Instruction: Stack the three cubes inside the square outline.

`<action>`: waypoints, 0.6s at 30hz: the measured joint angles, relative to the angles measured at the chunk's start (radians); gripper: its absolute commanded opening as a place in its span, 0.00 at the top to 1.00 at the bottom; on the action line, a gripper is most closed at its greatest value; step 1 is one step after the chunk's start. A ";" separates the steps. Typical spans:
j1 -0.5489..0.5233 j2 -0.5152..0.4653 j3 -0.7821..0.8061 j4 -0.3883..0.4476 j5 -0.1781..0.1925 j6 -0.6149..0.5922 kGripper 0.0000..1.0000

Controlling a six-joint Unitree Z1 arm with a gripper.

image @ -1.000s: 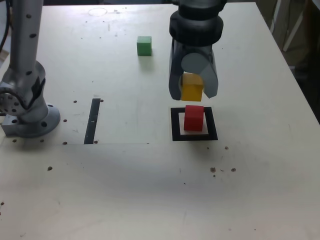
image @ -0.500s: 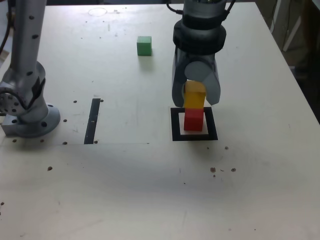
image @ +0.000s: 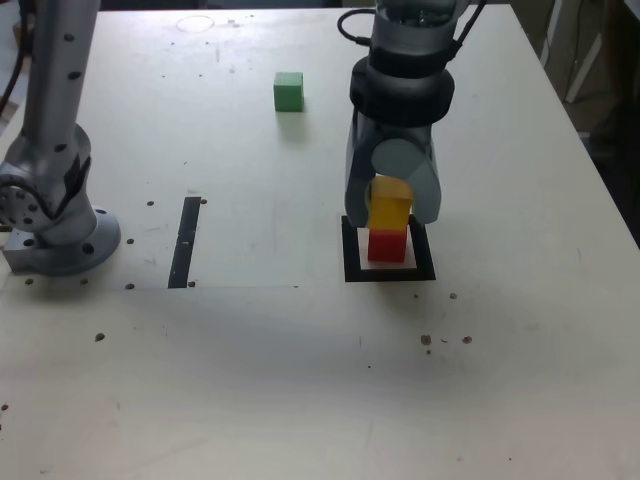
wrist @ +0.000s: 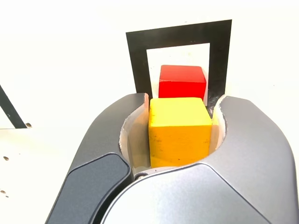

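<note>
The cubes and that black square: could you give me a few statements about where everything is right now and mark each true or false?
1. The fingers grip the yellow cube. True.
2. The red cube sits inside the square outline. True.
3. The green cube is stacked on the red one. False: it sits alone on the table, far from the outline.
4. The yellow cube lies beside the red cube on the table. False: it is held directly above it.
5. The narrow black tape strip lies on the exterior view's left of the outline. True.
</note>
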 measured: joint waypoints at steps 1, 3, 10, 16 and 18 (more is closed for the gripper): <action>0.000 0.003 0.001 -0.003 0.000 0.000 0.70; 0.000 0.008 0.002 -0.008 -0.001 0.000 0.70; 0.002 0.012 0.016 -0.014 -0.001 0.002 0.24; 0.008 0.012 0.029 -0.018 -0.001 0.004 0.01; 0.008 0.012 0.029 -0.019 -0.001 0.004 0.01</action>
